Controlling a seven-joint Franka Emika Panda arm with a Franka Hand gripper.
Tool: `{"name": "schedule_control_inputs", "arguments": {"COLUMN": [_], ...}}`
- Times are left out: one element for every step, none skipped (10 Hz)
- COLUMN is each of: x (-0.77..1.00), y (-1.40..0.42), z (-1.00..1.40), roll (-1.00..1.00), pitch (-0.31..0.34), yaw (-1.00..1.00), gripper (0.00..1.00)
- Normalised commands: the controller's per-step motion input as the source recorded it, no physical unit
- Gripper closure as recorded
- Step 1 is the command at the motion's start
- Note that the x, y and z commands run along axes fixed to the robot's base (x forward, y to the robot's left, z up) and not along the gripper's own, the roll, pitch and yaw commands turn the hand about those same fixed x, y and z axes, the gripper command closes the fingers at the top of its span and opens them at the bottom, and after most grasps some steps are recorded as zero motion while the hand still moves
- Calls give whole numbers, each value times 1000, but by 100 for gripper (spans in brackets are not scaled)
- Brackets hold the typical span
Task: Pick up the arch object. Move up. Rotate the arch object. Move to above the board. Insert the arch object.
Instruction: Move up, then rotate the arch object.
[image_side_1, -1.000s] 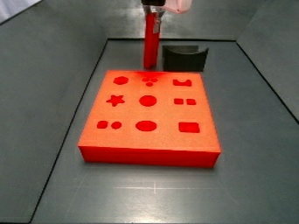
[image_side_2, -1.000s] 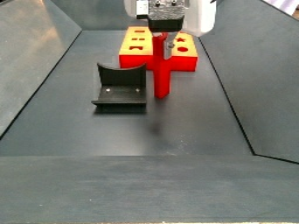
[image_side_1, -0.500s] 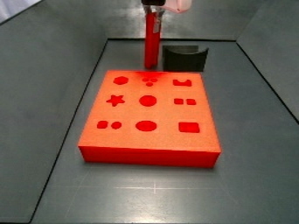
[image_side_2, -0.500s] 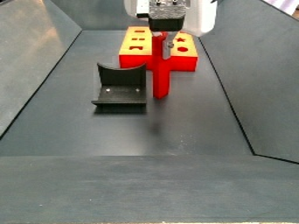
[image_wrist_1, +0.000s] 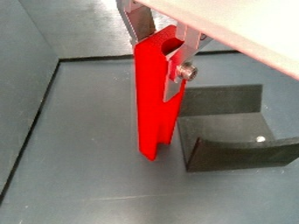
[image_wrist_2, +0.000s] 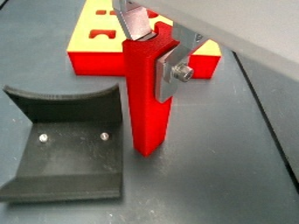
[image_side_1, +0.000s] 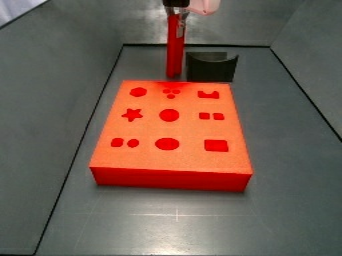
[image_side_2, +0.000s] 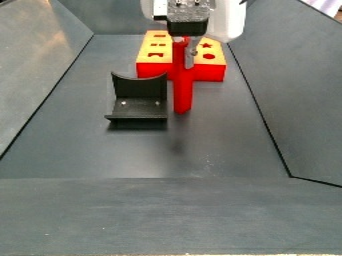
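Note:
The arch object (image_wrist_1: 153, 105) (image_wrist_2: 149, 96) is a long bright red bar standing upright, held at its notched upper end. My gripper (image_wrist_1: 158, 39) (image_wrist_2: 153, 39) is shut on it, a silver finger (image_wrist_1: 176, 74) (image_wrist_2: 177, 66) pressed on each side. In both side views the arch object (image_side_1: 173, 50) (image_side_2: 185, 85) hangs upright beside the fixture, its lower end close to the floor, and the gripper (image_side_1: 175, 10) (image_side_2: 189, 45) is at its top. The board (image_side_1: 171, 133) (image_side_2: 158, 53) (image_wrist_2: 100, 52) is an orange-red slab with shaped recesses, apart from the bar.
The dark fixture (image_wrist_1: 239, 131) (image_wrist_2: 65, 140) (image_side_1: 211, 66) (image_side_2: 138, 96), a curved bracket on a base plate, stands right next to the bar. Sloping grey walls (image_side_1: 67, 90) (image_side_2: 40, 70) enclose the dark floor on both sides.

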Motion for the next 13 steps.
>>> {"name": "schedule_control_inputs", "arguments": {"x": [-8,-23,-20,-10,-864,-945,-862,-740,-595,-373,-201,0,89], "y": [-63,-57,-30,-14,-64,-63,-44,-25,-9,1,3,0,-4], "z": [834,754,551,320,1000,1000,918,773,612,397,220,0,-64], "roll": [-5,-1,9,20,0,7,22,36,49,62,65,-7,-5], "pitch": [-5,1,15,29,0,-4,-38,-30,-10,4,9,26,48], "yaw": [-35,-34,-27,-23,0,3,3,2,0,1,5,1000,970], "gripper": [100,100,100,100,100,100,100,100,100,100,100,100,100]}}
